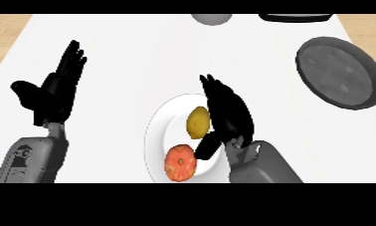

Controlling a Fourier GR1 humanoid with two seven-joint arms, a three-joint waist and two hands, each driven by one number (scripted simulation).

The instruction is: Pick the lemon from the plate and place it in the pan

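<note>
The lemon lies on the white plate, just left of the right robot hand. That hand's fingers are stretched out alongside it, apart and holding nothing, and its thumb angles in below the fruit. Whether the hand touches the lemon is hard to tell. An orange-red fruit sits nearer on the same plate.

The dark pan rests well apart on the bench, at the right. The left robot hand stands open at the left. A grey rounded thing and a dark thing are cut off at the far edge.
</note>
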